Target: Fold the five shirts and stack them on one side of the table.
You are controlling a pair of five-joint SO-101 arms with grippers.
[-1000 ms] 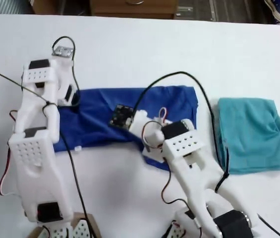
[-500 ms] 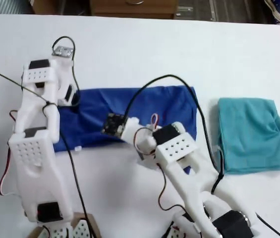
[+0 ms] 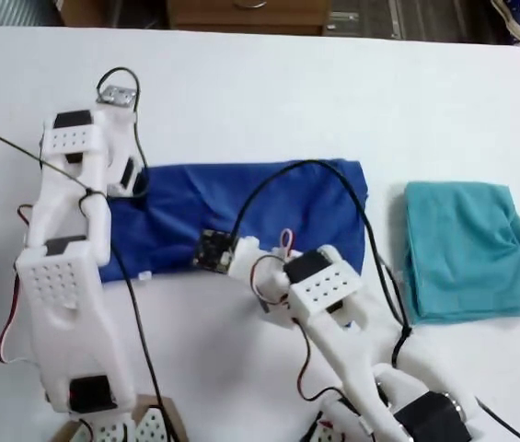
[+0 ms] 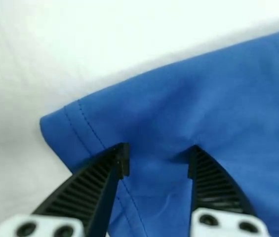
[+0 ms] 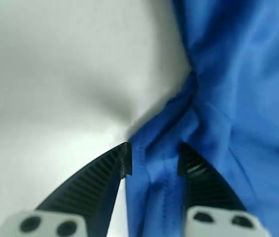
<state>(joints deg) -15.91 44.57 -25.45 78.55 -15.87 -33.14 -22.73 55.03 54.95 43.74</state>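
My arms hide part of the blue shirt [image 3: 287, 203] lying mid-way across the table [image 3: 333, 92], with the folded teal shirt [image 3: 467, 249] near it. The left gripper [image 4: 157, 160] rests with jaws apart, tips on the cloth. The right gripper [image 5: 153, 158] has its open jaws around a bunched fold. I can't read the white tag [image 3: 146, 274].
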